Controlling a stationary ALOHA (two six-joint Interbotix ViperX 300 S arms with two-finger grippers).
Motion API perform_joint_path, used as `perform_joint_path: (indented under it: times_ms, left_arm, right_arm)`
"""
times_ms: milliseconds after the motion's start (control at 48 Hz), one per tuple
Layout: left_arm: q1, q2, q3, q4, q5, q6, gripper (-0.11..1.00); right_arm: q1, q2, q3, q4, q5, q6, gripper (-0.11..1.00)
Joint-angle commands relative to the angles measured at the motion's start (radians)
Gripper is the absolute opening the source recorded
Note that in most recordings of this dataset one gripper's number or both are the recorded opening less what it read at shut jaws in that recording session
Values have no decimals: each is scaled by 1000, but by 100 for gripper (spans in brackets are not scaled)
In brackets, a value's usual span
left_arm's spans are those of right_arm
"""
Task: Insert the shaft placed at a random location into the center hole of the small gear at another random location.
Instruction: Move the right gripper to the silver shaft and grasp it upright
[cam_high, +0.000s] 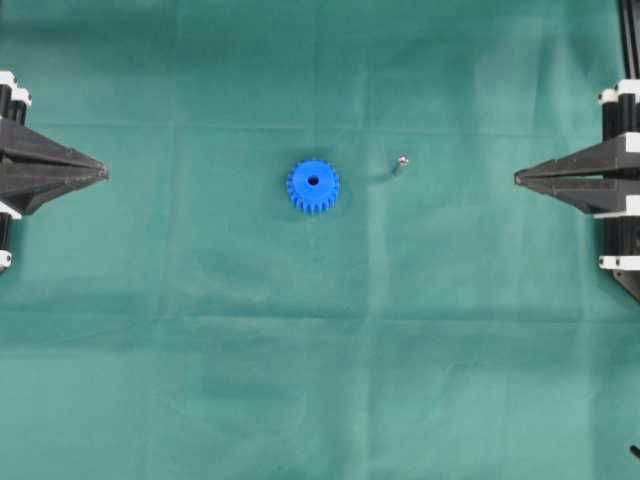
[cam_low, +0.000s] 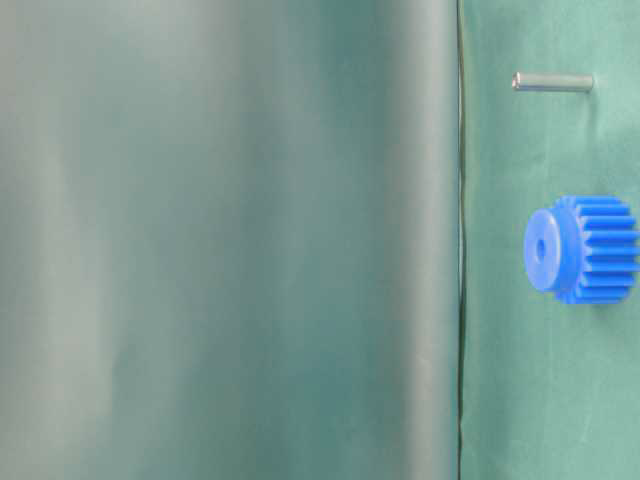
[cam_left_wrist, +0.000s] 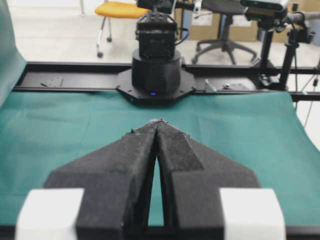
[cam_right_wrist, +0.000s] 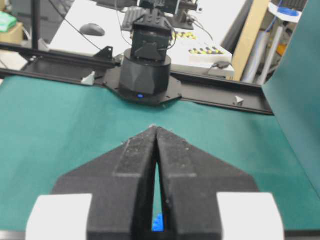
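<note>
Green cloth (cam_high: 200, 380) over the whole work surface, creased, nothing else on it but the two task parts.

Small gear (cam_high: 313, 186) near the middle of the overhead view, flat on the cloth with hub upward. Center hole (cam_high: 313, 181) open, dark and unobstructed, facing straight up. Judged favourable for a vertical insertion; no regrasp of the gear appears necessary, though steadying may be wanted, as nothing pins it to the cloth.

Shaft (cam_high: 402, 160) near the gear on the overhead view's right side, apart from it, not touching. Seen from above as a shiny dot with a faint shadow trailing toward the gear; in the table-level view a full-length pin (cam_low: 552, 82) pointing away from the cloth. Judged to be standing on end. Nearer to the right arm's side than to the left's.

Left gripper (cam_high: 103, 172) parked at the left edge of the overhead view, well apart from both parts. Fingertips meeting at a point in the left wrist view, only a thin slit behind them, nothing between the jaws.

Right gripper (cam_high: 519, 178) parked at the right edge, likewise well clear. Fingertips together in the right wrist view, nothing gripped; a sliver of blue visible through the slit, so pointed toward the gear.

Judgement: task not begun. Both arms at symmetrical rest positions, work area unobstructed. Risk noted: upright pin, thin and easily toppled by a careless approach.
</note>
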Motion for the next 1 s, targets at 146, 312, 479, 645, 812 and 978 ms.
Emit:
perform_joint_path:
  times_ms: [146, 312, 479, 645, 812, 978]
  left_arm:
    - [-12, 11, -8, -37, 3, -8, -1]
    - [-12, 11, -3, -37, -2, -8, -1]
    - [-12, 8, 3, -37, -5, -8, -1]
    - [-12, 5, 8, -37, -5, -8, -1]
    - [-12, 6, 17, -38, -5, -9, -1]
    - [-12, 6, 21, -38, -5, -8, -1]
  right_arm:
    - [-40, 75, -18, 17, -15, 11, 0]
    - [-86, 218, -5, 29, -91, 11, 0]
    - [-147, 417, 2, 46, -232, 15, 1]
    - [-184, 615, -3, 77, -357, 20, 11]
    - [-186, 767, -5, 124, -456, 18, 59]
    - [-186, 899, -12, 163, -563, 20, 67]
